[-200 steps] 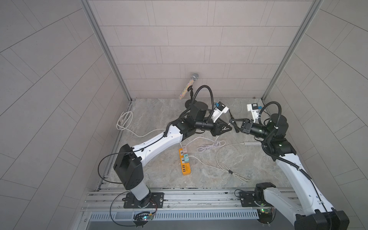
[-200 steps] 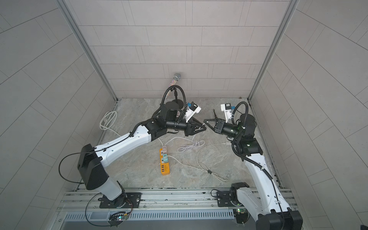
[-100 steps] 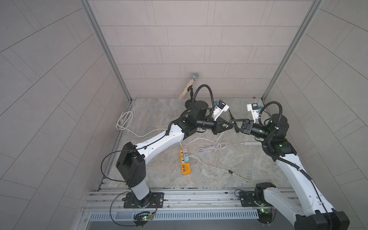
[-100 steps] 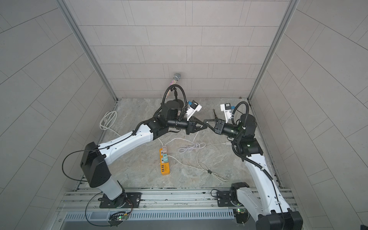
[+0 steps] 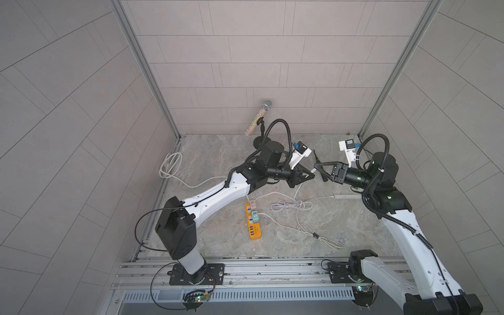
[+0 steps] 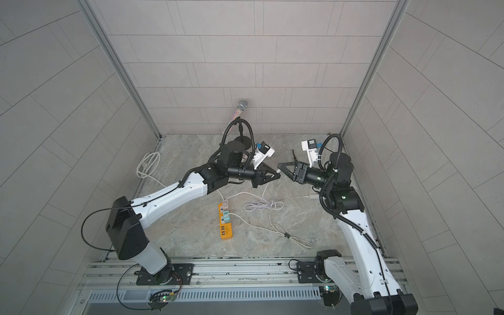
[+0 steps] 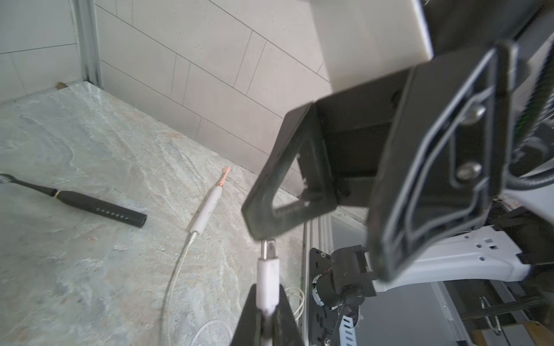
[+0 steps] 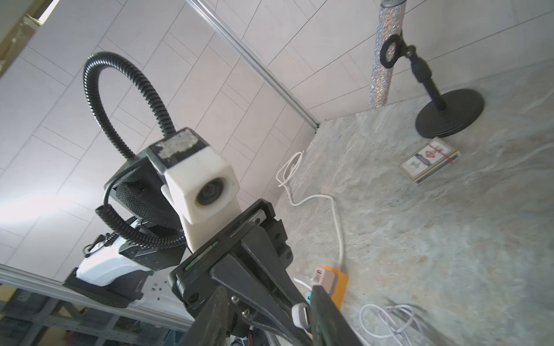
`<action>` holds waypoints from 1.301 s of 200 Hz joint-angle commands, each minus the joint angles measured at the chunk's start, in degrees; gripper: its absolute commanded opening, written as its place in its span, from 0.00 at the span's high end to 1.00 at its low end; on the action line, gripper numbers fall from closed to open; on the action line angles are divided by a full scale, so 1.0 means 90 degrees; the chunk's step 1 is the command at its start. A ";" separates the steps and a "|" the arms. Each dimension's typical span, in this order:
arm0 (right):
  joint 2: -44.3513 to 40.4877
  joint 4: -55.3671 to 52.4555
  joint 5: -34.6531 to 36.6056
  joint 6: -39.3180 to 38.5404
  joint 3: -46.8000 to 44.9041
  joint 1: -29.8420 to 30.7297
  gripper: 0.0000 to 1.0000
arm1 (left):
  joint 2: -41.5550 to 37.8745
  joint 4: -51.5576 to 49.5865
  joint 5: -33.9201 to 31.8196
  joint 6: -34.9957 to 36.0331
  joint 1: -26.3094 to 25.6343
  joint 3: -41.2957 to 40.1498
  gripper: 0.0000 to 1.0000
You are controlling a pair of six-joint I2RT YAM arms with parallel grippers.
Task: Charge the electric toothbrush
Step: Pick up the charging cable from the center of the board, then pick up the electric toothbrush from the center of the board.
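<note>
While your left gripper [image 7: 267,295] is pinching the white cable plug [image 7: 269,266] between fingers pressed together, with the plug's metal tip sticking out past them, your right gripper [image 8: 269,299] is facing it nose to nose above the stone-patterned table [image 5: 218,152]. The right claw's fingers are standing spread. In the right wrist view the plug is sitting between them, just beside one finger [image 8: 325,317]; you cannot tell whether it is touching that finger. In both top views the two grippers are meeting in the air over the rear middle of the table, and a loose white coil [image 5: 291,204] of cable is lying on the surface below them.

Two toothbrushes are lying flat on the table on the right arm's side. The black toothbrush [image 7: 102,208] is resting under the grippers, apart from the plug. The white toothbrush [image 7: 207,209], with its pink head, is lying near it but not touching it. A thin cable is reaching the white one's base end, though you cannot tell whether it is seated there.

Nearer the front, between the arms, the orange power strip [image 5: 253,221] is lying with a pink adapter [image 5: 253,204] and a teal adapter [image 5: 255,217] plugged into it. At the rear wall a glittery microphone [image 5: 259,117] is leaning in its stand, and a card box [image 8: 428,160] is lying beside the stand's base.
</note>
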 commanded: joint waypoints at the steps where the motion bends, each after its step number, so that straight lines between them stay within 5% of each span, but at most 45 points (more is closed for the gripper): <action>1: 0.0100 -0.1347 0.0765 -0.0774 0.0623 0.0022 0.48 | -0.0331 -0.0238 -0.0339 0.0624 0.0045 -0.0275 1.00; 36: 0.0780 -0.3020 0.3112 -0.1238 0.1408 0.0051 0.44 | -0.0545 0.0125 -0.0779 0.0601 0.0045 -0.0847 1.00; 103: 0.3061 -0.3036 0.6141 -0.1544 0.1720 0.0313 0.38 | -0.0717 0.0424 -0.1826 0.0625 0.0045 -0.1675 1.00; 189: 0.6419 -0.3284 0.6823 -0.2438 0.3375 0.0120 0.45 | -0.0642 0.0822 -0.1934 0.0324 0.0043 -0.1968 1.00; 260: 0.7689 -0.3844 0.6728 -0.3198 0.4517 0.0020 0.52 | -0.0359 0.0929 -0.1877 0.0277 0.0045 -0.1866 1.00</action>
